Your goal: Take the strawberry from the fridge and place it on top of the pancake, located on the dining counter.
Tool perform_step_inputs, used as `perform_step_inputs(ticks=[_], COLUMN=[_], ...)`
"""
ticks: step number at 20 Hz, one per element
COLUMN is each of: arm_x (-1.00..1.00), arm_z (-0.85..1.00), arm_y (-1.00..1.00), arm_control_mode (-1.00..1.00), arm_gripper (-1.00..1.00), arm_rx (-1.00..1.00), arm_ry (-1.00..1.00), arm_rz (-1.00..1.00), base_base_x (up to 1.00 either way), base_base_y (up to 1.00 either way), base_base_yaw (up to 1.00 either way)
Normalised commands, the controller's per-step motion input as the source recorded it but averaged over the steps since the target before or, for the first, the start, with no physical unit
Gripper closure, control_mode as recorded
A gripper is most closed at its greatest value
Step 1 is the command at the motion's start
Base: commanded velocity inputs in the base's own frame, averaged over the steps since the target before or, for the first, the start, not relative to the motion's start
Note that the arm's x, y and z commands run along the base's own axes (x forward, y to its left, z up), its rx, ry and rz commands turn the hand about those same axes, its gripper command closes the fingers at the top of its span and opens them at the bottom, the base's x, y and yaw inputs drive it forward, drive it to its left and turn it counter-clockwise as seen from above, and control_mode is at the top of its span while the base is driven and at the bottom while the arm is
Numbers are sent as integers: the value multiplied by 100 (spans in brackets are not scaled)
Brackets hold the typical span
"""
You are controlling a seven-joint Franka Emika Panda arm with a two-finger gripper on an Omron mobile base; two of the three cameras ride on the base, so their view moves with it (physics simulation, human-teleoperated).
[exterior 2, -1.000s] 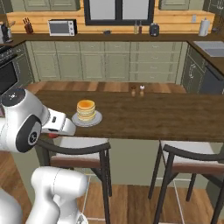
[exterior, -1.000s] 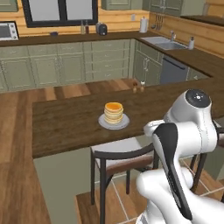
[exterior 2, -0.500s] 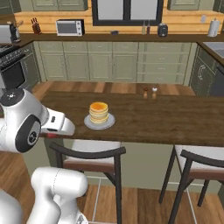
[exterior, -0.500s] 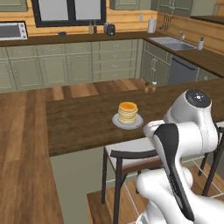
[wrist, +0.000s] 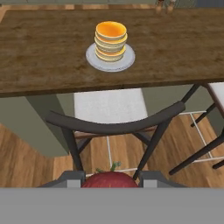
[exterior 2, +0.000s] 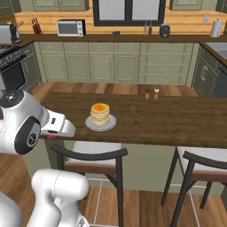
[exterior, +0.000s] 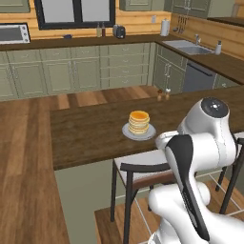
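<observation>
The strawberry (wrist: 109, 180), dark red with a green stem, sits between my finger tips at the bottom of the hand view, and my gripper (wrist: 110, 177) is shut on it. A little red shows under my hand (exterior 2: 52, 135) in the right base view, left of and just below the counter's near edge. The pancake (wrist: 111, 40) (exterior: 139, 122) (exterior 2: 100, 114) is a tan-golden stack on a round grey plate (wrist: 94, 61). It stands on the dark brown dining counter (wrist: 43, 48) (exterior 2: 177, 119), ahead of my gripper. The fridge is out of view.
A dark-framed stool (wrist: 113, 122) (exterior 2: 91, 155) stands under the counter edge between my hand and the plate. A second stool (exterior 2: 204, 162) is to the right. Two small shakers (exterior 2: 151, 93) stand at the counter's far edge. Cabinet counters line the back wall.
The base has driven, so both base views have shifted and the dining counter with the pancake now lies more squarely ahead. The arm keeps its pose.
</observation>
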Motion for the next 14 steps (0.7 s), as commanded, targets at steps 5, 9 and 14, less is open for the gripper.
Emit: perform_step_inputs(ticks=[5, 9, 14], arm_x=[0, 66, 100], arm_z=[0, 27, 32], arm_y=[0, 0, 5], arm_control_mode=[100, -100, -100], arm_gripper=[100, 100, 100], arm_rx=[0, 0, 0], arm_ry=[0, 0, 0], arm_rz=[0, 0, 1], base_base_x=[5, 9, 0], base_base_y=[0, 0, 0], base_base_yaw=[0, 0, 0])
